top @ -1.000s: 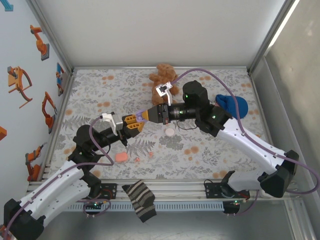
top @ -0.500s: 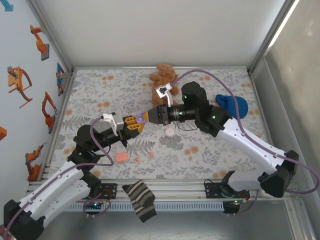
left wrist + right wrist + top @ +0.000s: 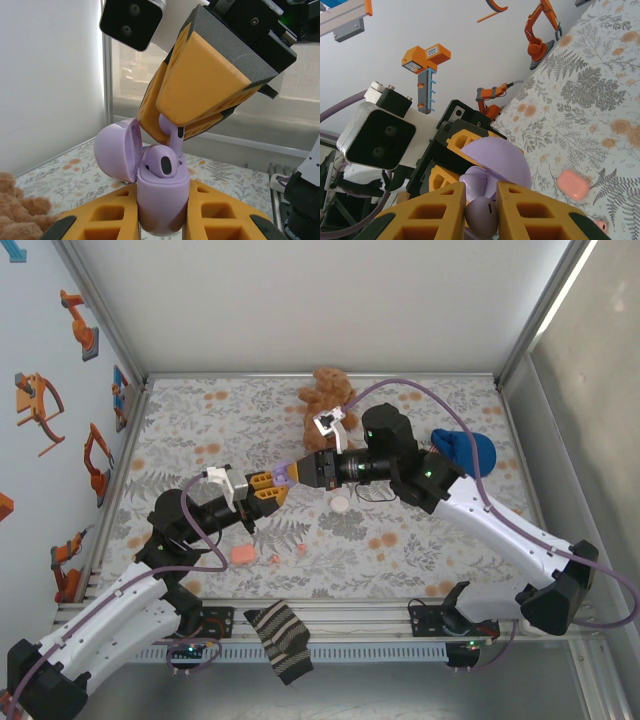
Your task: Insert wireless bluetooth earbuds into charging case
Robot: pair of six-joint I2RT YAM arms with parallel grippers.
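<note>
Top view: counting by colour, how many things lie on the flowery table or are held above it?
Pink: 3 (salmon-pink rounded plastic case, two tiny reddish-pink bits)
Lilac: 2 (open lilac plastic case in the left tool, lilac earbud in the right tool)
White: 1 (flat round white disc)
Brown: 1 (brown plush teddy bear)
Blue: 1 (blue rounded object)
Total: 8

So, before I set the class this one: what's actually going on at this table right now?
Two robot arms meet above the table. The left tool is shut on a lilac charging case whose lid is open. The right tool grips a lilac earbud by its head, with the bud's stem at the case's opening, not clearly seated. A pink case lies on the table nearby.
</note>
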